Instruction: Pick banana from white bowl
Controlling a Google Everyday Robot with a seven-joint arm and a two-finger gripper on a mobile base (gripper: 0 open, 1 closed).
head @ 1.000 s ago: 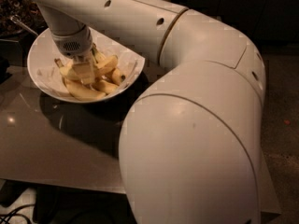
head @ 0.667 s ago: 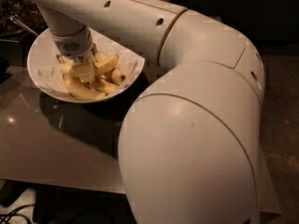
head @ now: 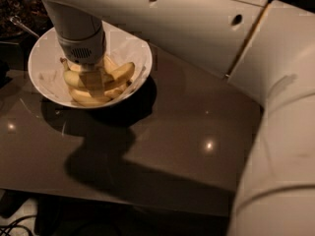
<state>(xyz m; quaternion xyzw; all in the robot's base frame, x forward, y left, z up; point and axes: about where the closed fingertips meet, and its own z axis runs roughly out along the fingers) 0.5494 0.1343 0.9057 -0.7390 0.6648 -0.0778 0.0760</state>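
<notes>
Gripper (head: 92, 84) down in white bowl (head: 43, 77), jaws amid bananas (head: 121, 72) & touching them, can't tell if apart or clamped

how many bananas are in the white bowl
4 bananas show in the white bowl: upper-right banana, left banana, front banana, right-middle banana. The tool sits down among them and may hide more.

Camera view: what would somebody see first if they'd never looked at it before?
The huge white robot arm sweeping across the top and right side. Its gripper is down inside the white bowl at the upper left, right among the yellow bananas. The bowl sits on a shiny brown table.
</notes>
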